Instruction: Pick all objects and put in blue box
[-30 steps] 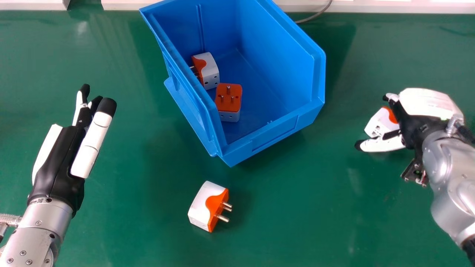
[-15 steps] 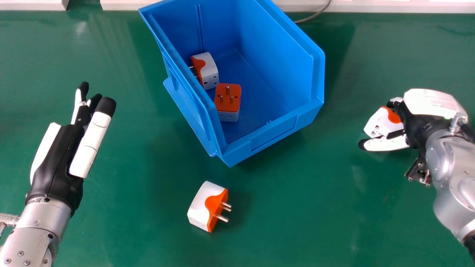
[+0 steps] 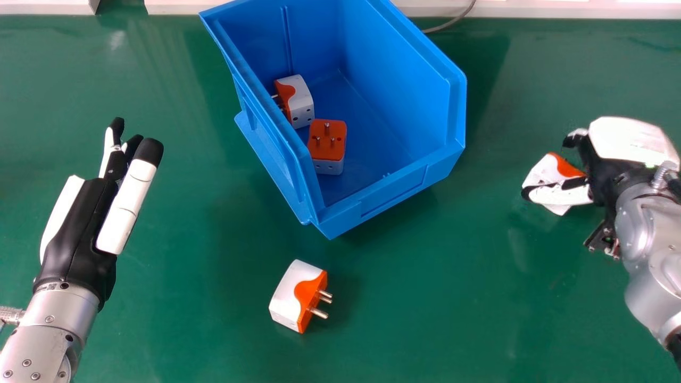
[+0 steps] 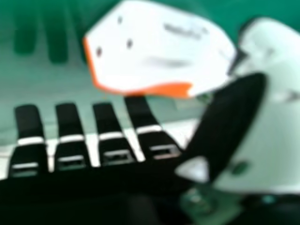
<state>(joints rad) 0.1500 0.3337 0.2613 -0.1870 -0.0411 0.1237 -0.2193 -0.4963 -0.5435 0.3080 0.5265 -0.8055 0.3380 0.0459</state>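
Plug adapter (image 3: 546, 171) lies just left of our right hand (image 3: 609, 162), the closer hand, and right of the blue box (image 3: 391, 190). Our fingers are apart, thumb by its near side; we should squeeze.

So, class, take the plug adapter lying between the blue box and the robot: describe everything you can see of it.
The plug adapter has a white, smooth body that looks like plastic, with rounded edges, and an orange pin face whose colour curves onto the upward side. Three silvery, metal-looking pins stick out toward the head view's right. It lies with its pins sideways on the green table, turned at a slant, on the robot's side of the blue box and apart from it. Neither hand touches it.
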